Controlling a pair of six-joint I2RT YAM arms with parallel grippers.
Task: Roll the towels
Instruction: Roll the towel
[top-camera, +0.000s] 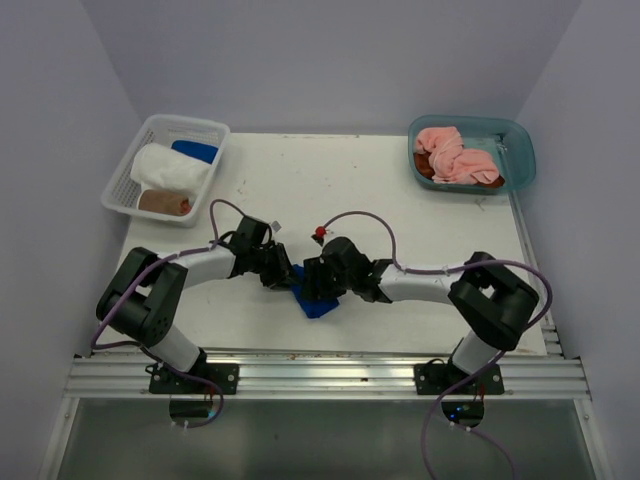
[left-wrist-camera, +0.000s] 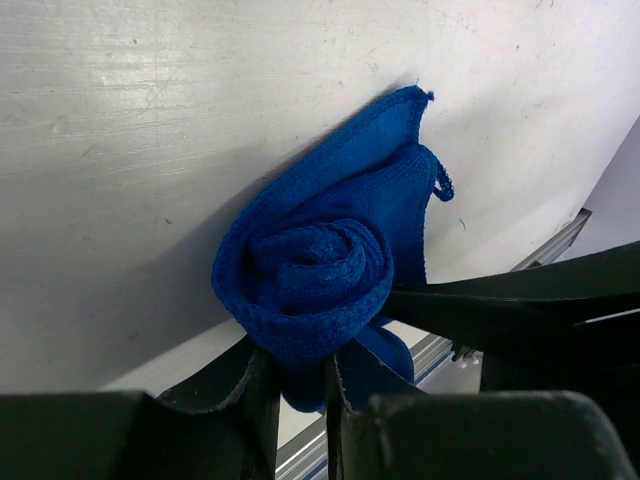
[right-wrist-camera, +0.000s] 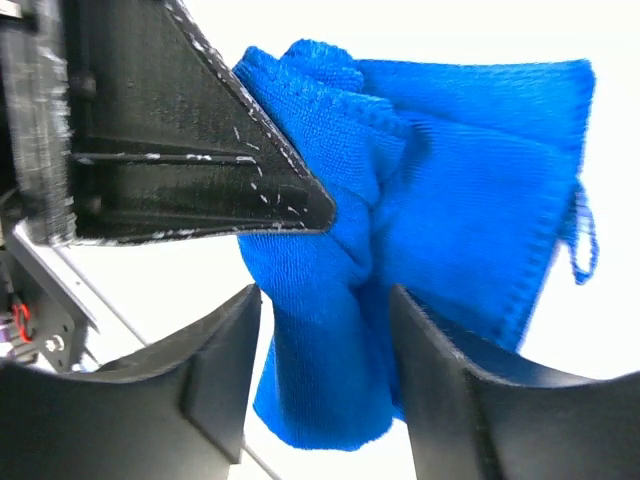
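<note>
**Holding the blue roll between both grippers**

The blue towel (left-wrist-camera: 320, 270) lies directly in front of the left gripper (left-wrist-camera: 300, 368), whose jaws are pressed together on the lower edge of the roll. The spiral end faces back toward this wrist, so I judge that the long axis of the roll runs roughly along the left fingers. A loose flap stands out beyond it. The right gripper (right-wrist-camera: 322, 305) comes from the opposite side. Its jaws stand apart with the cloth passing between them, and I cannot tell if its pads press it. Both are at the towel, but only the left one clearly grips it. From above, the two grippers cover most of the towel, so it is hard to see how much rests on the table (top-camera: 400, 200).
</note>
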